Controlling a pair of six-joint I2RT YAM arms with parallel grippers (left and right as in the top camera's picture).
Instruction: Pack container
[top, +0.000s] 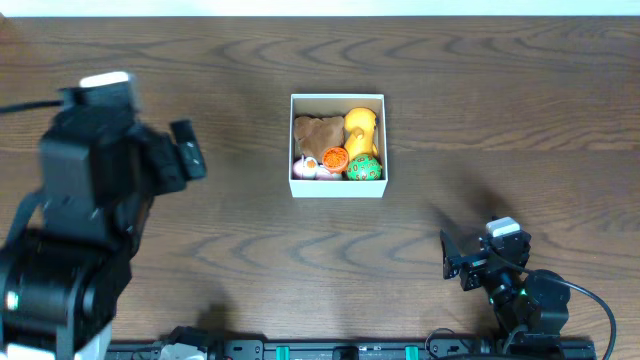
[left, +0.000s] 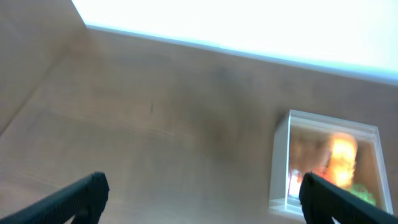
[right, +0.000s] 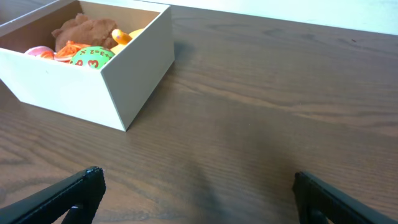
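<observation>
The container (top: 337, 187) sits near the middle of the desk (top: 200, 60), well apart from both arms, and it holds a brown plush (top: 318, 133), a yellow toy (top: 360, 128), an orange piece (top: 334, 157), a green ball (top: 364, 167) and a pink-and-white egg (top: 306, 167). No loose toy shows on the desk, so the packing looks close to finished. The left tool (left: 204, 183) is spread wide and empty, with the box off to its right in a blurred view. The right tool (right: 199, 180) is likewise spread and empty, low over bare wood with the box ahead and to its left. The main risk from here is probably a careless sweep: the box is light cardboard, and a finger or wrist brushing a wall could slide or tip it. The toys are crowded toward the front of the box, and the green ball lies in a corner close to the rim, so a knock or a clumsy push down among them could roll it out onto the desk.
</observation>
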